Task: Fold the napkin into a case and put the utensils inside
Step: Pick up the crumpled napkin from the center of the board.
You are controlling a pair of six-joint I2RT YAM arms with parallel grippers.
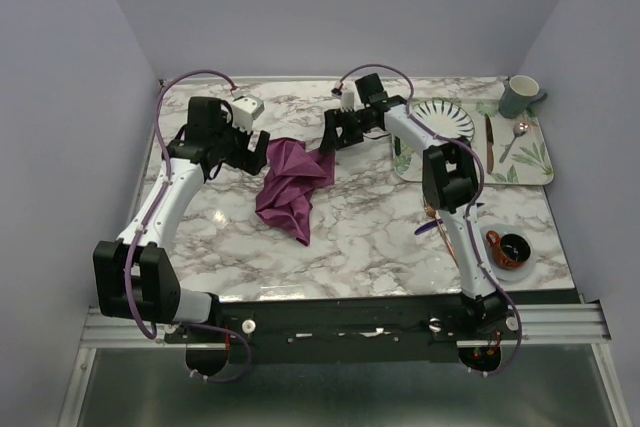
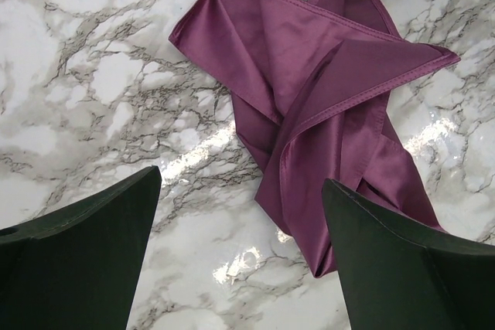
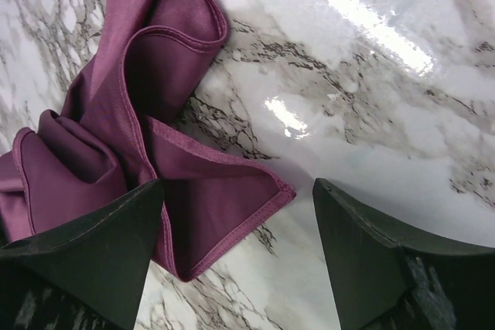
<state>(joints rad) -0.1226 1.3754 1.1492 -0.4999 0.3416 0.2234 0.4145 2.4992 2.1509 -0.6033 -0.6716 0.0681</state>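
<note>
so, barely begun by the look of it. on the left, the left gripper (image 2: pixel 241 179) hangs over the marble table (image 1: pixel 370 237) with its jaws spread wide and nothing between them. its wrist view shows the fingers straddling bare marble and the near edge of the napkin (image 1: pixel 290 185), above the cloth rather than on it as far as i can tell. the napkin lies in the middle of the table, a rumpled plum-purple heap with hems turned over each other and one long tail running toward the near edge. it shows no flat square, no clean crease, and nothing like a case. just to its right, the right gripper (image 3: pixel 238 183) is also released and empty, one finger over a folded corner of the cloth and the other over bare marble. whether that finger touches the cloth i cannot tell. further right, half hidden behind the right arm, what look like a copper-coloured fork (image 1: pixel 432 213) and a dark blue knife (image 1: pixel 428 230) lie on the table, well apart from the napkin. at the far right a tray (image 1: pixel 530 162) carries a plate (image 1: pixel 445 119), a spoon (image 1: pixel 514 139) and a mug (image 1: pixel 520 97), none of it part of this job. my reading: the cloth has to be spread flat first, then folded into a long pouch, then both utensils fetched and slid in. all of that is left.
</note>
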